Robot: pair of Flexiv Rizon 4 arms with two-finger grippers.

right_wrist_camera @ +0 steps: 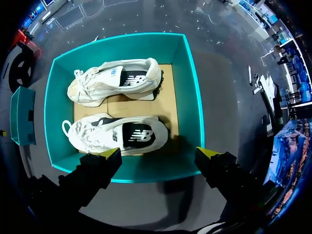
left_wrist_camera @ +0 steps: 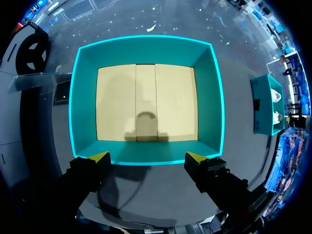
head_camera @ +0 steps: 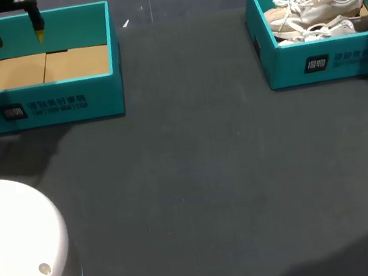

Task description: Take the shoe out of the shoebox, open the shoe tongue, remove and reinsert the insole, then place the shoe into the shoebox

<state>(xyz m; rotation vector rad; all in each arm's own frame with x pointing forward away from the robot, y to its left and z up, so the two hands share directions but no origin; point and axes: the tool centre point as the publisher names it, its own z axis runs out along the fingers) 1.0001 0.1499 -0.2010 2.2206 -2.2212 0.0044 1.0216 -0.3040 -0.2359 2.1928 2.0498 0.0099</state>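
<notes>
Step in hand: We judged the task to be at its very start, since both shoes lay in the box and neither had been lifted.
Right gripper: Our right gripper (right_wrist_camera: 160, 155) hung over the near wall of the shoebox (right_wrist_camera: 194, 97), with its fingers spread wide and gripping nothing.
Nearer shoe: The nearer shoe (right_wrist_camera: 117, 135) lay sole down just ahead of the fingertips. Its length ran along the line from one tip to the other.
Farther shoe: The farther shoe (right_wrist_camera: 117, 80) lay beyond it toward the far wall, and a strip of cardboard showed between the two.
Best pick: We reckoned the nearer shoe was the one to take, as it sat closest under the hand.
Grip advice: As the fingers stood, they would have closed along the shoe's length. We thought a wrist turn was needed so they could pinch across the collar or heel.
Descent: We judged that the hand should first move forward past the near wall, then drop straight down.
Risk: The loose laces (right_wrist_camera: 73, 127) at the toe end could snag, so we favoured a hold toward the heel.
Left gripper: Our left gripper (left_wrist_camera: 147, 158) hovered over the near wall of the second teal box (left_wrist_camera: 146, 48), its fingers apart and holding nothing.
Landing place: The dark table (head_camera: 196, 177) between the boxes looked to us the fit place for the tongue and insole work.
</notes>
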